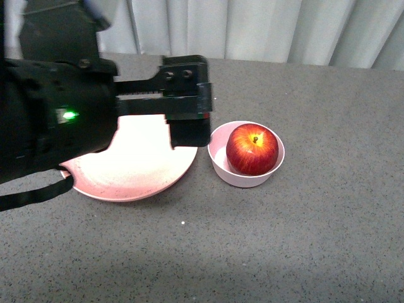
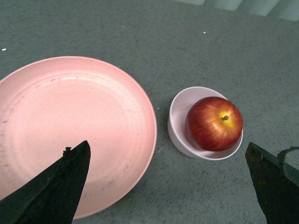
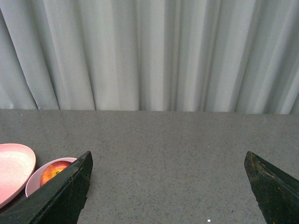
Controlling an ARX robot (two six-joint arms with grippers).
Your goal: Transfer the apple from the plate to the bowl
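Where the apple [image 1: 252,149] is concerned, it sits inside the bowl [image 1: 218,165], stem up, with the yellow-orange patch around the stem facing the camera above. It fills most of the bowl and rests nearer the rim that lies away from the plate [image 1: 126,180]. The left wrist view confirms this: the apple [image 2: 215,123] lies in the bowl [image 2: 180,109], and the plate [image 2: 70,126] beside it carries nothing. Bowl and plate stand just beside each other on the grey speckled desk [image 1: 315,240], their rims close but with a narrow strip of desk showing between them.

The left pincer [image 1: 189,120] hangs above the plate's edge nearest the bowl, apart from the apple and holding nothing. In the left wrist view its two dark fingers [image 2: 60,186] stand wide apart at either side of the frame, so the left pincer [image 2: 168,186] is spread open and empty.

The right pincer [image 3: 170,191] shows only in its own wrist view. Its fingers [image 3: 65,191] are likewise spread wide, with bare desk [image 3: 163,154] between them and a pale pleated curtain [image 3: 149,51] behind. At the edge of that view, part of the apple [image 3: 52,170], the bowl [image 3: 35,179] and the plate [image 3: 14,163] are visible.
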